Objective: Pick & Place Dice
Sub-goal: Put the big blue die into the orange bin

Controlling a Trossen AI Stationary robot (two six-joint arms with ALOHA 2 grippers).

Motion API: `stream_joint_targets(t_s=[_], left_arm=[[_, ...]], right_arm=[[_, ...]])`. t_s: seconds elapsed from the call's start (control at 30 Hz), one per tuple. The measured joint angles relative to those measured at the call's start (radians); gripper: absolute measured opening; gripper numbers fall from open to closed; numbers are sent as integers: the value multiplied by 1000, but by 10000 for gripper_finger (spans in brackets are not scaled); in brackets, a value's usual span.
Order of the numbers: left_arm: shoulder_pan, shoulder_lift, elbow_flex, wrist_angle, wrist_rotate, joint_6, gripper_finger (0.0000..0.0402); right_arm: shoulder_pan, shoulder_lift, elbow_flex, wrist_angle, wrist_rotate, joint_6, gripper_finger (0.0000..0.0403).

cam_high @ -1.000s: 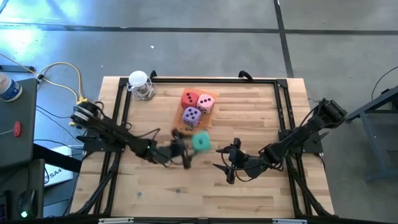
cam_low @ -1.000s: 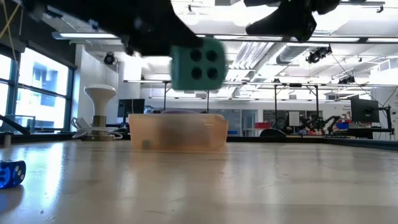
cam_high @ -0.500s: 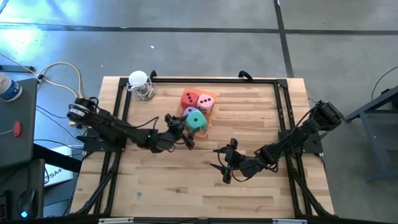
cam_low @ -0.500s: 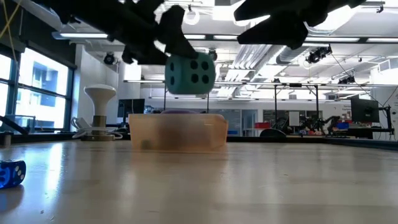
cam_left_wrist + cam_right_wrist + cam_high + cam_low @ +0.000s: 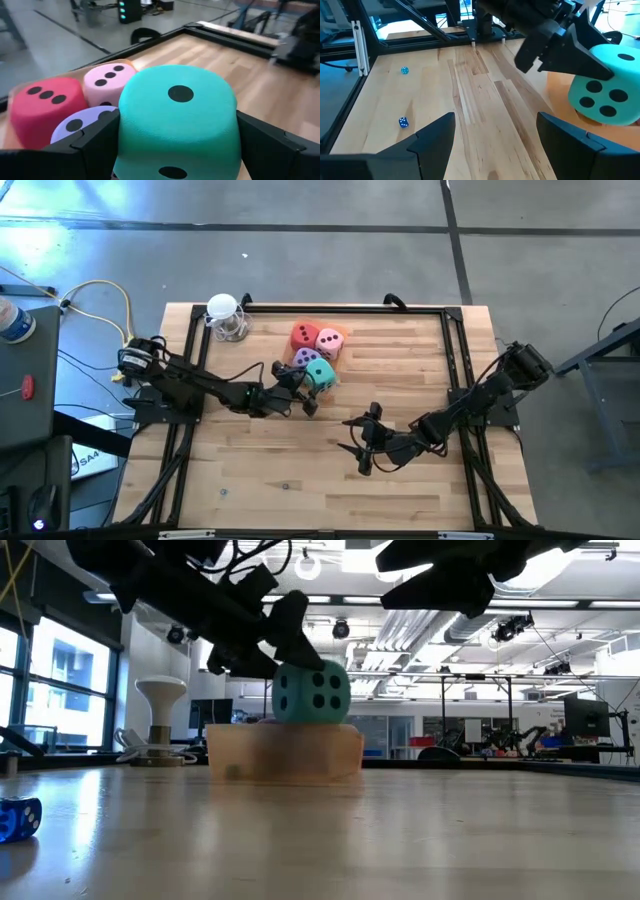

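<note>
My left gripper [image 5: 311,387] is shut on the teal-green die [image 5: 320,372], which hangs over the near end of the translucent orange tray [image 5: 343,332]. In the tray lie the red die [image 5: 304,337], the pink die [image 5: 330,341] and the purple die [image 5: 303,358]; the teal-green die [image 5: 175,115] is close to the purple die [image 5: 80,125]. In the low view its underside [image 5: 311,718] is level with the tray's rim [image 5: 240,732]; whether they touch, I cannot tell. My right gripper [image 5: 363,444] stands open over bare wood right of the tray. My left gripper pinches the teal-green die between its two fingers, one on each of two opposite side faces [image 5: 126,135]. The fingers [image 5: 95,145] come nearly level from the table's left, slanting slightly down. The die sits upright with a one-pip face up.
A white knobbed stand [image 5: 225,315] is at the far left corner. Two small blue dice [image 5: 403,121] [image 5: 404,70] lie on the wood near the front. A black frame rail [image 5: 455,350] runs along the table's edges. Bare wood lies between the tray and the near edge.
My left gripper has swung toward the table's far edge with the teal-green die and has rolled about its own line. The die, which hung over bare wood near the tray, now hangs lower over the tray's near end beside the purple die.
</note>
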Motion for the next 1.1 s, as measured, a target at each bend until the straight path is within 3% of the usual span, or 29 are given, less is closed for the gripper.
stream_joint_targets(t_s=[0.57,0.9,1.1], left_arm=[[-37,2,-3,-145,-247,45,327],[-21,81,-3,-139,-211,-30,327],[-30,102,-3,-128,-206,6,335]], right_arm=[[0,0,0,0,1,10,272],[0,0,0,9,1,18,272],[0,-1,0,10,0,17,272]])
